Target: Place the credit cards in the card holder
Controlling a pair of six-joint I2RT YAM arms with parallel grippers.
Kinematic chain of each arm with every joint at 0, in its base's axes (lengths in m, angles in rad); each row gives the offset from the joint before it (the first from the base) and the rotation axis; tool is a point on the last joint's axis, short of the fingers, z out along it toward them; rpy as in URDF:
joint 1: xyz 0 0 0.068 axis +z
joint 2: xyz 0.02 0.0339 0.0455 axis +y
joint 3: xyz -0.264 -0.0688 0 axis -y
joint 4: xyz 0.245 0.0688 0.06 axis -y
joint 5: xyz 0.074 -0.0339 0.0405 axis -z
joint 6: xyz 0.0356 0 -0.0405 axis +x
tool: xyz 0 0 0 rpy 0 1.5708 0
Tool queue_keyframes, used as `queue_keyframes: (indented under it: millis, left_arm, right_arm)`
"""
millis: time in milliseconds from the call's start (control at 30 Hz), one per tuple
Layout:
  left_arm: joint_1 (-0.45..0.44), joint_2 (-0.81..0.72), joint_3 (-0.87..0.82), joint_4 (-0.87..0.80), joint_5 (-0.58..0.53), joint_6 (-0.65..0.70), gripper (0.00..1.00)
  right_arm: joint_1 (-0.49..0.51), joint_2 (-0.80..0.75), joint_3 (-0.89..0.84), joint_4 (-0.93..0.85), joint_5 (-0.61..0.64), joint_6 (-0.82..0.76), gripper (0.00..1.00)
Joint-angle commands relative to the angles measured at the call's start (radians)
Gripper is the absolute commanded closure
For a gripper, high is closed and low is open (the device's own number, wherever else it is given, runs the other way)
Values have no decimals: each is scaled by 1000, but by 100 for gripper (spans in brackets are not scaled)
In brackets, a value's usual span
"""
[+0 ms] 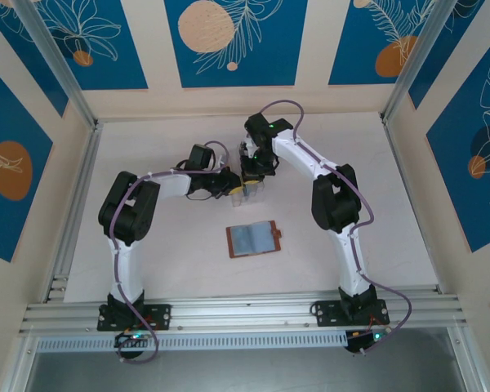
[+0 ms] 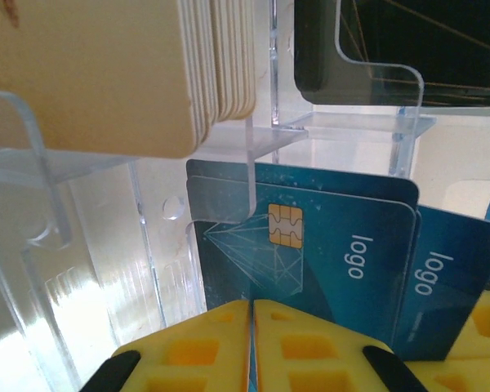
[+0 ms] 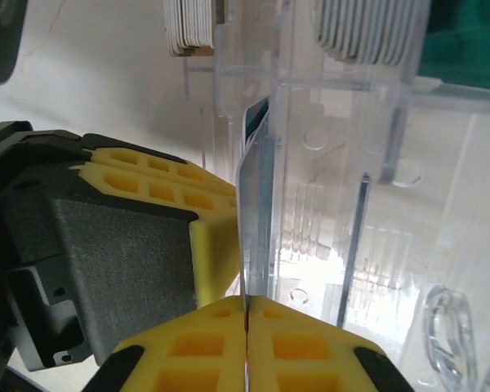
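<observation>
Right gripper [image 3: 247, 331] clamps a blue card [image 3: 255, 212] edge-on beside the clear rack [image 3: 335, 204]; left gripper [image 2: 251, 347] is pressed together; wallet [image 1: 255, 239] lies open nearby

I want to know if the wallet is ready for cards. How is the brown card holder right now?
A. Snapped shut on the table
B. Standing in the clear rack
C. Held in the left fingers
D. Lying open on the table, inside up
D: the card holder lies spread open on the table, pale inner pockets facing up.
</observation>
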Motion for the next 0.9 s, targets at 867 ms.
queue_keyframes:
  millis: [867]
  left_arm:
    - [-10, -5, 13, -55, -13, 22, 89]
  right_arm:
    - [3, -54, -20, -23, 36, 18, 99]
